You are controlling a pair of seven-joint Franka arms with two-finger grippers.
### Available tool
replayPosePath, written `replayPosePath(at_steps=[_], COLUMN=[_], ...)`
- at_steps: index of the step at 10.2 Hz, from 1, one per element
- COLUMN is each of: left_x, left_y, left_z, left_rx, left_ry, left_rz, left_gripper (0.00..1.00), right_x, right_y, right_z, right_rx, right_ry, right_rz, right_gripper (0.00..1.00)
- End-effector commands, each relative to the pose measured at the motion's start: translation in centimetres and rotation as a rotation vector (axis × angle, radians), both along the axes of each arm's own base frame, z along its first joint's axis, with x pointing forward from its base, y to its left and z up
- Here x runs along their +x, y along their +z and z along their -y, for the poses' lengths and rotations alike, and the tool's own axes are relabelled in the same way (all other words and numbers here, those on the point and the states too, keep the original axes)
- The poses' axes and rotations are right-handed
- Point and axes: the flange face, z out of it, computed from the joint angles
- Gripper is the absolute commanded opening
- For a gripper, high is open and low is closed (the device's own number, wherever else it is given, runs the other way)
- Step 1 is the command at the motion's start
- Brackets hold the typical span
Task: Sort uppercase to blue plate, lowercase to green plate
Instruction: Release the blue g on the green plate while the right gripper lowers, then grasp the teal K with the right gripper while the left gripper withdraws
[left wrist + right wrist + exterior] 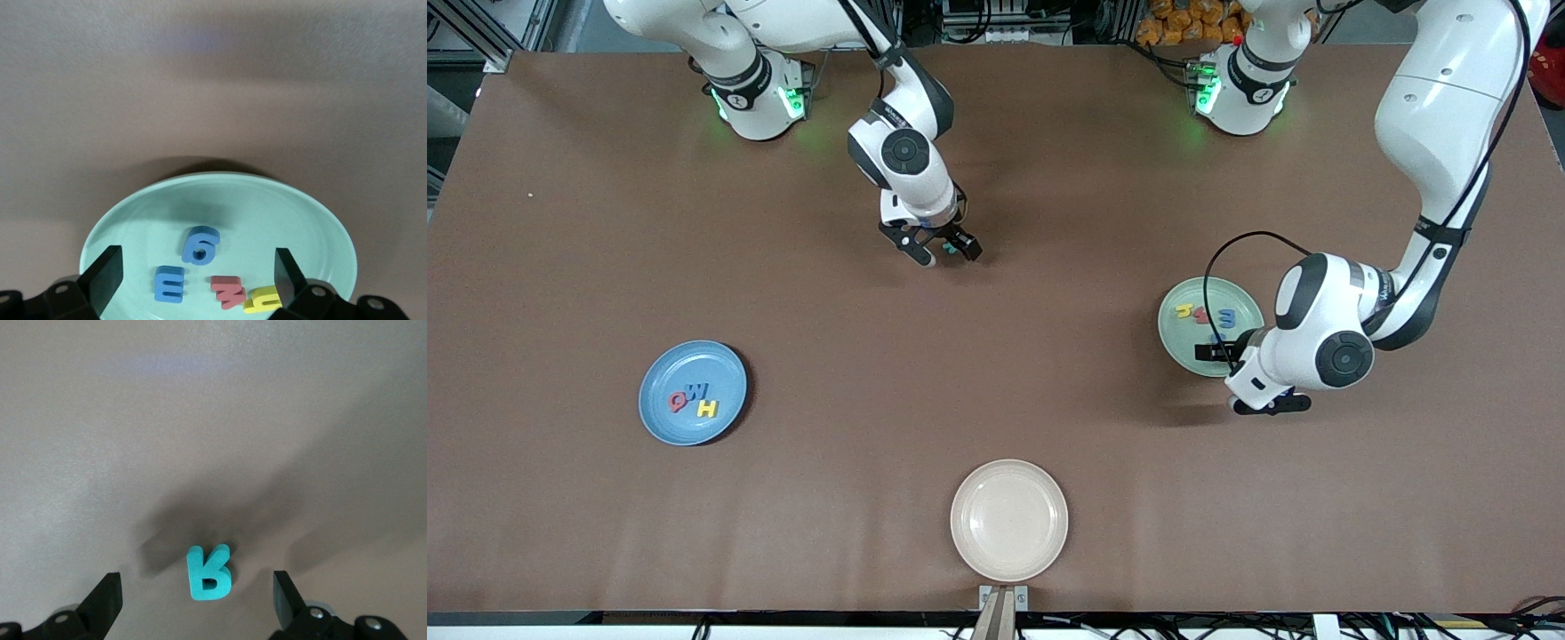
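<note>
Front view shows a matte brown counter (1049,373) carrying 3 round, shallow, smooth plates. The blue plate (663,418), toward the right arm's end, holds 3 foam capitals bunched together: red Q (679,403), blue M (698,391) and yellow H (708,409). The green plate (1183,347), toward the left arm's end, holds 4 small foam letters: yellow h (261,301), red z (228,291), blue m (169,284) and blue g (201,245), close together, with bare glazed surface around them out to the rim. The teal R (209,572) lies alone on open counter with clear room all around. The right gripper (197,600) hangs over it, fingers spread wide. The left gripper (197,283) hangs over the green plate, fingers spread wide, pinching nothing. A cream plate (1009,520) sits near the counter's front edge.
</note>
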Motion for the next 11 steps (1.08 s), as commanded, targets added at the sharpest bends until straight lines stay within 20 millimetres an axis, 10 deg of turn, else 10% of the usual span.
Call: replayPosePath(at_steps=[1, 11], left_x=[0.1, 1.3], left_y=[2.5, 15.2], left_z=[-1.3, -6.9], left_rx=[0.02, -0.036], left_ry=[-0.033, -0.034], left_rz=[0.02, 0.007], left_gripper=[1.0, 1.0], right_x=[-1.3, -0.9], right_y=[-0.3, -1.3], right_z=[-0.6, -0.5], right_rx=[-0.004, 0.014], right_ry=[-0.008, -0.022], right_rz=[0.005, 0.023], right_gripper=[1.0, 1.0])
